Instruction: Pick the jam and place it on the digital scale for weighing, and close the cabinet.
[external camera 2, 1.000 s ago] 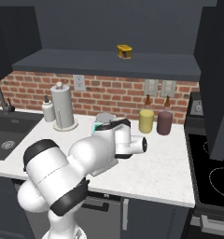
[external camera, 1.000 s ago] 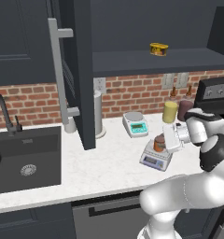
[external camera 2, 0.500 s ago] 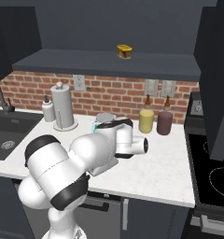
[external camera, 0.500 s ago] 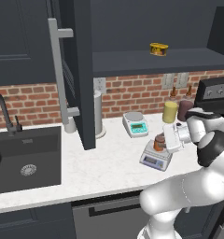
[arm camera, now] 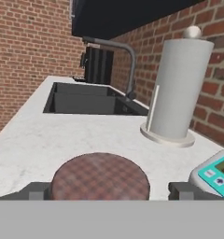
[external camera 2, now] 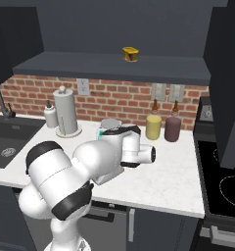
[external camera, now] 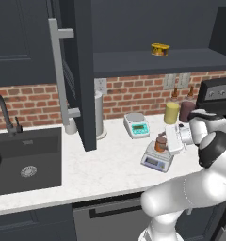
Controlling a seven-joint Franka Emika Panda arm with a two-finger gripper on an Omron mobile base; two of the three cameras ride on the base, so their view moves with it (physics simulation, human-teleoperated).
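The jam (external camera: pixel 160 142), an orange-brown jar with a darker lid, stands upright on the platform of the low grey digital scale (external camera: pixel 155 161) near the counter's front. My gripper (external camera: pixel 163 145) reaches in from the right at jar height. In the hand view the jam's brown lid (arm camera: pixel 100 178) sits between the two fingertips (arm camera: pixel 186 190); a small gap shows on the right side, so the gripper (arm camera: pixel 104 192) is open around the jar. The cabinet door (external camera: pixel 83 70) with its long silver handle (external camera: pixel 57 77) stands open over the counter.
A white scale with a teal panel (external camera: pixel 136 125) stands behind the grey one. A pale yellow canister (external camera: pixel 171 113) and a dark canister (external camera: pixel 186 111) stand by the wall. A paper towel holder (arm camera: pixel 177 93), the sink (external camera: pixel 26 160), a yellow tin (external camera: pixel 160 49) on the shelf, and the stove (external camera 2: pixel 222 181).
The arm's elbow has shifted a little; the hand stays at the jam on the grey scale, and nothing else has moved.
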